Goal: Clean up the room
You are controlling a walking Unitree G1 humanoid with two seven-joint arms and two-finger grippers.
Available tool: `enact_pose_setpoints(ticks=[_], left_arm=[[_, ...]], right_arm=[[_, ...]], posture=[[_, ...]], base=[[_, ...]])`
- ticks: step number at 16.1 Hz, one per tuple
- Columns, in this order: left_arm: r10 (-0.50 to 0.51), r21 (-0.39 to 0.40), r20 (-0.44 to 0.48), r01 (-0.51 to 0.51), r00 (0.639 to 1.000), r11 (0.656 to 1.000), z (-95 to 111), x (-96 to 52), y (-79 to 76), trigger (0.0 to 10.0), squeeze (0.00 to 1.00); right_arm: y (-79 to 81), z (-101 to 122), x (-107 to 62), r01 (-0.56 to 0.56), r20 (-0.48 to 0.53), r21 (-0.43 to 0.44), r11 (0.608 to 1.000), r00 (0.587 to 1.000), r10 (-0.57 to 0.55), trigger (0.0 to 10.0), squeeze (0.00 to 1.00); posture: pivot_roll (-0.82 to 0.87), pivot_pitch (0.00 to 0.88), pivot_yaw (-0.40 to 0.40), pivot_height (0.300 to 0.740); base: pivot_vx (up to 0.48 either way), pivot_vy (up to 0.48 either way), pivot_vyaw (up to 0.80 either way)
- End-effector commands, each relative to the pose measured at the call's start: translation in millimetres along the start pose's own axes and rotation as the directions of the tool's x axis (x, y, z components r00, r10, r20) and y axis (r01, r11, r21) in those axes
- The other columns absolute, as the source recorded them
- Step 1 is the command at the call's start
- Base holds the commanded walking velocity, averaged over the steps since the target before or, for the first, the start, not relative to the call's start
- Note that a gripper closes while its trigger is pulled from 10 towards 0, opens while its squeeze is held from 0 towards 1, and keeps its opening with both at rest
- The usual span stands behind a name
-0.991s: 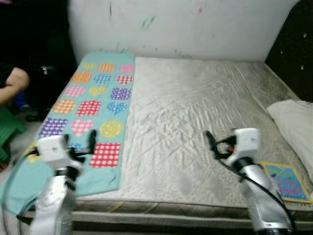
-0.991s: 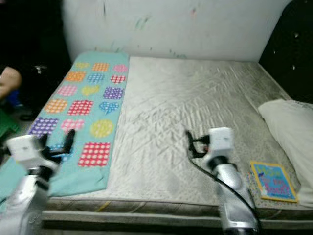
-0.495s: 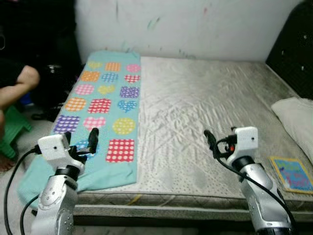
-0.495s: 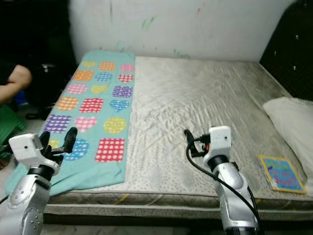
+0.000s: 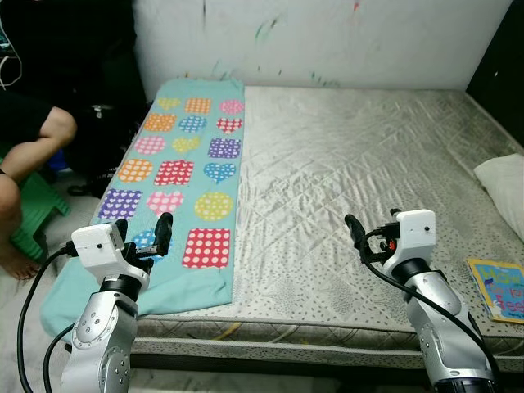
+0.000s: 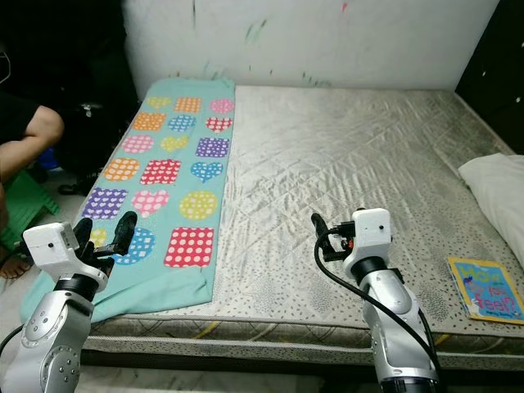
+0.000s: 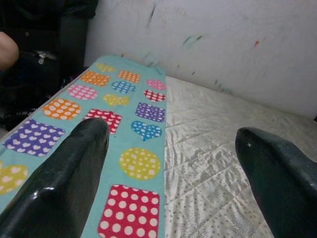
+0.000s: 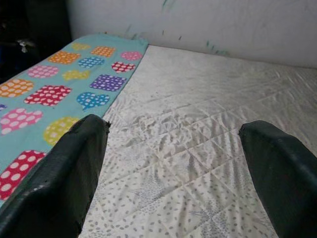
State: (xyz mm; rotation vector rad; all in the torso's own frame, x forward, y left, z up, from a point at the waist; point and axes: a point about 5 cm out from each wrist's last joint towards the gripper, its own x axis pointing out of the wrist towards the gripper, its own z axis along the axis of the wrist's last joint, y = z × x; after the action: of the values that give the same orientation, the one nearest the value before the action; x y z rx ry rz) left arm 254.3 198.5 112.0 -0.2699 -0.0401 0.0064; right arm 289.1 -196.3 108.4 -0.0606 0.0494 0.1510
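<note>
Teal patterned blanket point(image 5: 176, 188) lies along the bed's point(image 5: 360, 180) left edge, long axis running away from the robot, w/ near corner just ahead of left tool point(image 5: 141, 235), so left arm is nearer. Both tools, incl. right tool point(image 5: 370, 232), gape wide, holding nothing. Eye views add book point(image 6: 485, 288) and pillow point(image 6: 496, 187) far right, a person's arm point(image 5: 41, 139) left; wrist views miss the book and pillow.

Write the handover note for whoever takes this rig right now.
Left gripper: open, empty, raised over the near end of the turquoise blanket with coloured dotted patches, which lies flat along the left edge of the grey quilted mattress.
Right gripper: open, empty, above the bare mattress.
Colourful picture book lies at the near right edge; white pillow behind it.
A person's arm is at far left.
Nothing picked up yet; everything remains.
</note>
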Motion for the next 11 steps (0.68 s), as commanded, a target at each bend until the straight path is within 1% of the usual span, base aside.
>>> enact_pose_setpoints(ticks=[1,11], left_arm=[[-0.008,0.005,0.001,0.008,1.000,1.000,1.1,0.7,-0.4,10.0,0.00],[-0.001,0.006,0.005,0.001,1.000,1.000,2.7,2.7,-0.3,10.0,0.00]], right_arm=[[-2.2,2.0,1.3,0.011,0.010,-0.004,1.000,1.000,-0.011,10.0,0.00],[-2.8,1.2,1.2,0.021,0.010,0.007,1.000,1.000,-0.021,10.0,0.00]], posture=[[-0.08,0.000,-0.002,0.740],[-0.08,0.000,0.003,0.740]], base=[[0.000,0.000,0.00],[0.000,0.000,0.00]])
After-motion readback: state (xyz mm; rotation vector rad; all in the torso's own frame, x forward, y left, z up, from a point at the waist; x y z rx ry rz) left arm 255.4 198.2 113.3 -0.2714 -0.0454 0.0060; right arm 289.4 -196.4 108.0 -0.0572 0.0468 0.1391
